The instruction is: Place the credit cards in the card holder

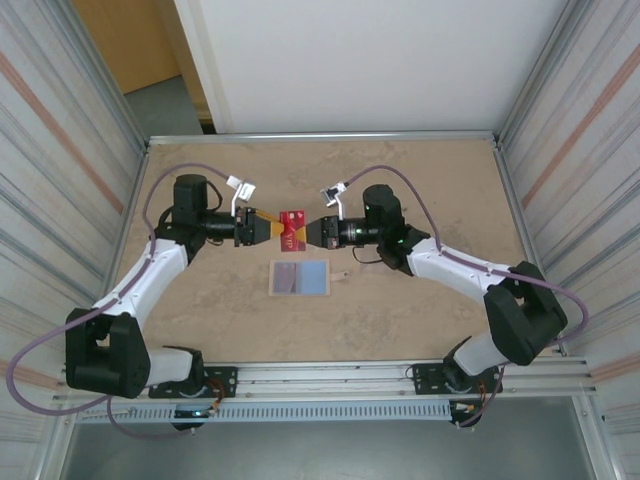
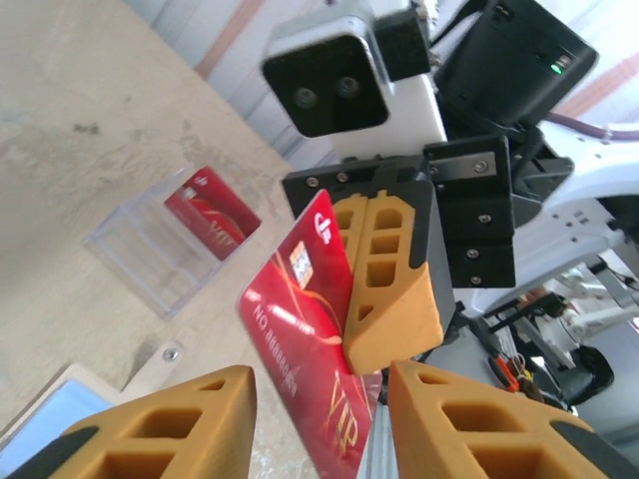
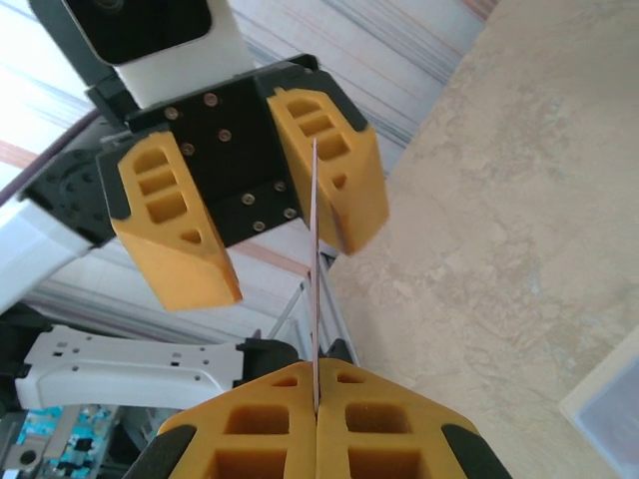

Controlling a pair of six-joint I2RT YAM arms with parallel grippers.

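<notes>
A red credit card (image 1: 292,230) hangs above the table between my two grippers. My right gripper (image 3: 317,399) is shut on one end of it, and there the card (image 3: 315,249) is seen edge-on. My left gripper (image 2: 319,399) is open, its orange fingers (image 2: 180,419) standing on either side of the card's (image 2: 305,329) other end without pinching it. A second red credit card (image 2: 212,215) lies in a clear plastic case (image 2: 150,254). The card holder (image 1: 300,277) lies open on the table just below the grippers, pale blue inner side up.
Pale striped walls close in the table on the left (image 1: 60,150) and right (image 1: 580,150). A metal rail (image 1: 330,375) runs along the near edge by the arm bases. Bare tabletop (image 1: 430,180) extends around the card holder.
</notes>
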